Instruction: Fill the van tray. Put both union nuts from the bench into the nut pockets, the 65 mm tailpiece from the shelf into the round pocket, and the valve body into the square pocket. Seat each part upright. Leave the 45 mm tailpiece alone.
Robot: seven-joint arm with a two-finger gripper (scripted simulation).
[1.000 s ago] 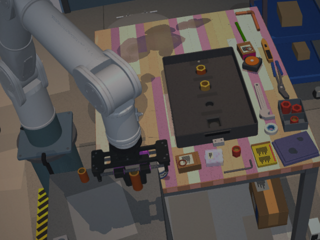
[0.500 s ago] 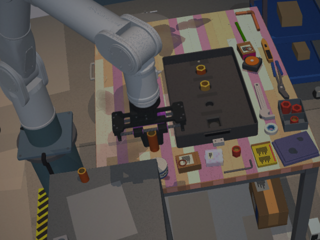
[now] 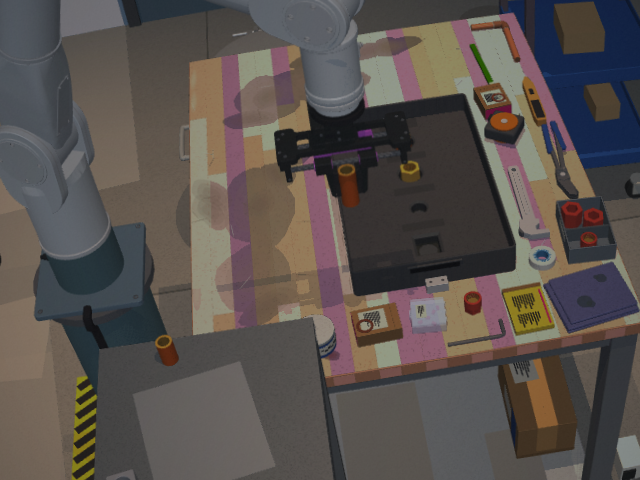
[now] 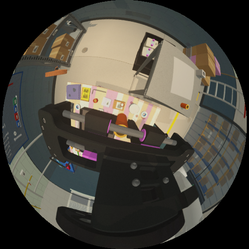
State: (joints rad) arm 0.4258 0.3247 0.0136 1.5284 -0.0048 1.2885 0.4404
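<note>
One union nut is hidden behind my gripper's body at the far end of the black tray point(image 3: 426, 194). The second yellow union nut point(image 3: 409, 171) sits in its pocket just below. I hold the long orange tailpiece point(image 3: 348, 184) point(image 4: 121, 120) upright in my closed gripper point(image 3: 347, 178), above the tray's left rim. The round pocket point(image 3: 418, 208) and the square pocket point(image 3: 427, 244) lie further along the tray. The short orange tailpiece point(image 3: 166, 350) point(image 4: 185, 106) stands on the grey shelf point(image 3: 212, 403). The white valve body point(image 3: 428, 315) sits on the grey shelf, at its near edge.
The striped bench point(image 3: 393, 206) carries a wrench point(image 3: 523, 201), pliers point(image 3: 561, 160), a tape measure point(image 3: 504, 125), a bin of red nuts point(image 3: 585, 227), a red fitting point(image 3: 472, 303), a hex key point(image 3: 478, 336) and small boxes point(image 3: 376, 323).
</note>
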